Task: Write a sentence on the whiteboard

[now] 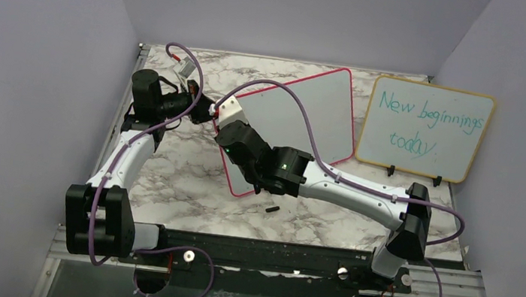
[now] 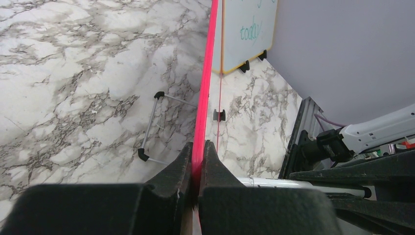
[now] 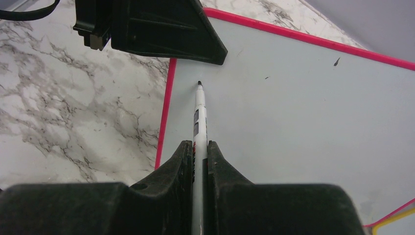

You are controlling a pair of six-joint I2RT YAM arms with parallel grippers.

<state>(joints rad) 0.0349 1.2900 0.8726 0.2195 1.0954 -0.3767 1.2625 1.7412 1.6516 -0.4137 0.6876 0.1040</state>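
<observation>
Your whiteboard [image 1: 326, 103] sits mid-table, tipped up rather than lying flat; how steep, you can't tell. Its left edge is inside your left gripper [image 2: 197, 149]: both black fingers are clenched on the thin red-pink frame. In the left wrist view the board shows edge-on, and the rim runs straight up out of the gap between them. Your right gripper [image 3: 199, 147] is over the same end of the board and grips a slim white marker [image 3: 199, 110] along its barrel. The dark tip points at the writing face just inside the pink rim, close under a left finger. You can't tell whether the tip is touching. The face is smooth, pale grey-white and faintly glossy, with rounded corners and two small dark specks [image 3: 336, 61] toward the far side. Everything rests on a table [image 1: 188, 177] with a white marble-pattern top veined in grey. A thin wire stand [image 2: 149, 125] with black end caps lies on it to one side of the held edge, and a small black foot [image 2: 219, 115] lies on the other side. A short black piece [image 1: 272, 209] lies near the board's near corner, apart from it. At the right, just beside the whiteboard, a yellow-framed board [image 1: 456, 153] stands on black feet. Its teal handwriting [image 1: 431, 112] reads "New beginnings today".
</observation>
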